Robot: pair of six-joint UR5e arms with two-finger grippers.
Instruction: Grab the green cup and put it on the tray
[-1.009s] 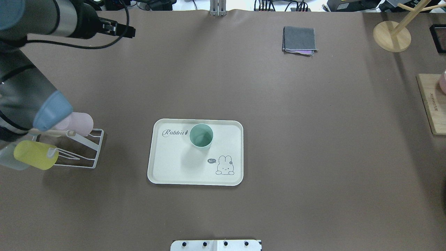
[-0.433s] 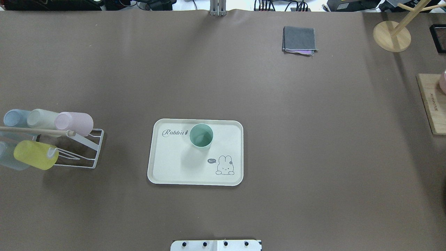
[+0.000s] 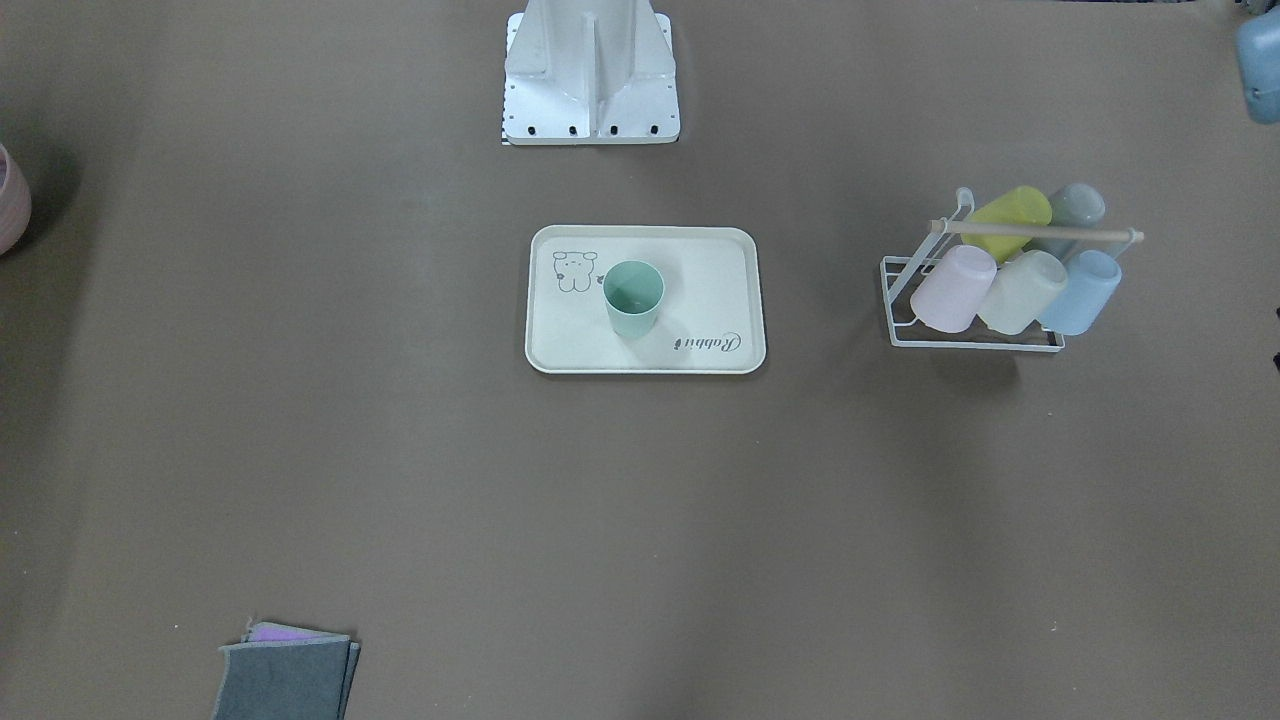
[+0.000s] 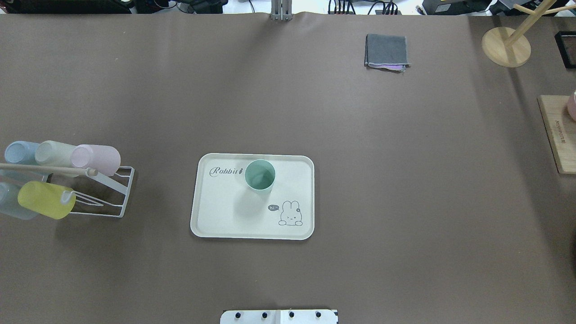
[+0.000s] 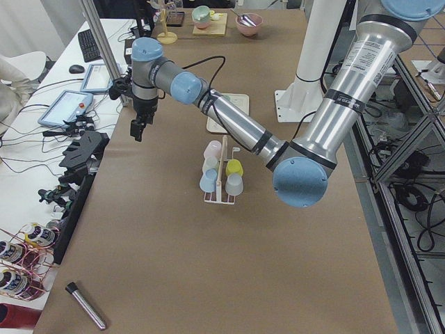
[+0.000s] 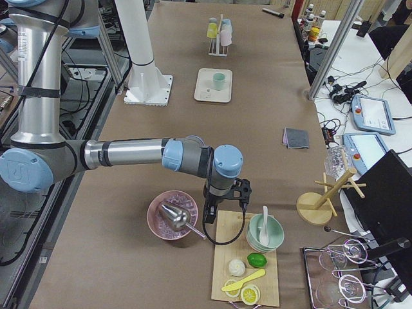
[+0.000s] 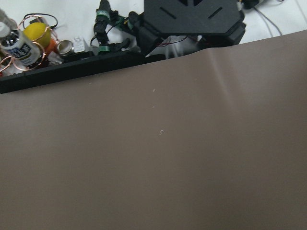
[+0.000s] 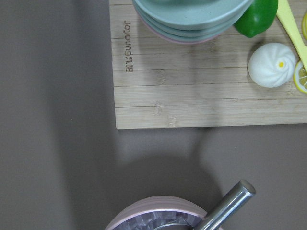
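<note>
The green cup (image 4: pixel 259 176) stands upright on the cream tray (image 4: pixel 225 211), in its far half beside the "Rabbit" script; the front-facing view shows the same cup (image 3: pixel 633 297) and tray (image 3: pixel 705 285). No gripper is near either. The left gripper (image 5: pixel 137 131) hangs over the table's far edge, well away from the tray, and shows only in the left side view. The right gripper (image 6: pixel 208 212) hovers between a pink bowl and a wooden board at the table's right end, seen only in the right side view. I cannot tell whether either gripper is open or shut.
A white wire rack (image 4: pixel 105 198) with several pastel cups stands left of the tray. A folded grey cloth (image 4: pixel 387 51) lies far right. A wooden board (image 8: pixel 201 86) carries stacked bowls, a lime and a bun. The robot's base (image 3: pixel 590 80) sits mid-table.
The left arm, which filled the overhead view's left side a second ago, has swung out of that view. The cup and tray have not moved.
</note>
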